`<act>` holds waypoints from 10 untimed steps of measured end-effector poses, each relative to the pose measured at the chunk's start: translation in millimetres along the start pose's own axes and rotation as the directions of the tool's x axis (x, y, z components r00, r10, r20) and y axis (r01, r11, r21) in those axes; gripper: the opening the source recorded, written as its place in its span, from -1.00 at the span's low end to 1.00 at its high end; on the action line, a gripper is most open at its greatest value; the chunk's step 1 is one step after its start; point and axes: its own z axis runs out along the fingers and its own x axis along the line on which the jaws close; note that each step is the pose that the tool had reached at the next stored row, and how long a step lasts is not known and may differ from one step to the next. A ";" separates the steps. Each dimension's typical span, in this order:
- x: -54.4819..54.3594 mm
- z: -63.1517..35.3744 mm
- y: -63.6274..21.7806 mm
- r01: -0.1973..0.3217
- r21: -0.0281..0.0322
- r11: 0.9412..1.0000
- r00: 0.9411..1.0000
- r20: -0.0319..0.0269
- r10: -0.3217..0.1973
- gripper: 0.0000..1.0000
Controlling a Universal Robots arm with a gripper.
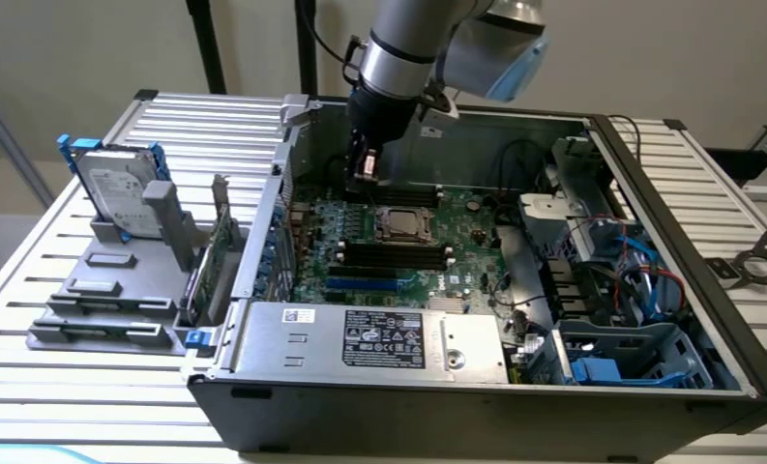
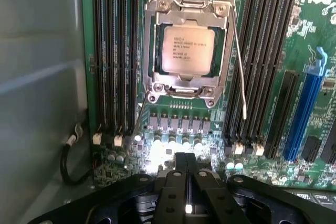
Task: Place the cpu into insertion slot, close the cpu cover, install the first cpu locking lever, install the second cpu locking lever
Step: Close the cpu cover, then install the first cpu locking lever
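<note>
Farthest to the exterior view's left, a hard drive [image 1: 115,184] in a blue-handled carrier stood upright in a grey rack [image 1: 105,300] on the slatted metal bench [image 1: 47,387], just beside an open computer case [image 1: 486,425]. Toward the middle, the robot arm [image 1: 402,48] reached down into the case, its jaws hanging above the green motherboard [image 1: 460,261] near the far wall. The wrist view showed the jaws pressed together with nothing between them. Ahead of them, the cpu [image 2: 187,50] lay flat in the insertion slot [image 2: 181,81] between two banks of black memory slots [image 2: 113,51]. The cpu cover [image 2: 151,51] lay down over it, its window framing the chip's grey top. One thin wire lever [image 2: 239,66] slanted away from the socket on the side toward a blue expansion slot [image 2: 307,103]; a second [image 2: 138,116] angled off the opposite corner. Nearer the camera, a labelled power supply [image 1: 376,338] sat against the case's front wall. To the exterior view's right, red and blue cables [image 1: 641,280] ran above a blue drive bay [image 1: 615,367].
</note>
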 end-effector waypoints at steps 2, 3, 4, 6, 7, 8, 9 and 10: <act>0.0 -0.6 -3.7 -0.001 0.000 1.000 1.000 -0.001 0.001 -0.79; 0.1 -0.3 -4.8 -0.001 0.000 1.000 1.000 -0.002 0.001 -0.79; 0.1 -0.3 -4.8 -0.001 0.000 1.000 1.000 -0.002 0.001 -0.79; 0.1 -0.3 -4.8 -0.001 0.000 1.000 1.000 -0.002 0.001 -0.79; 0.1 -0.3 -4.8 -0.001 0.000 1.000 1.000 -0.001 0.001 -0.79; 0.1 -0.3 -4.8 -0.001 0.000 1.000 1.000 -0.001 0.001 -0.79; 0.1 -0.3 -4.8 -0.001 0.000 1.000 1.000 -0.001 0.001 -0.79; 0.1 -0.3 -4.8 -0.001 0.000 1.000 1.000 -0.001 0.001 -0.79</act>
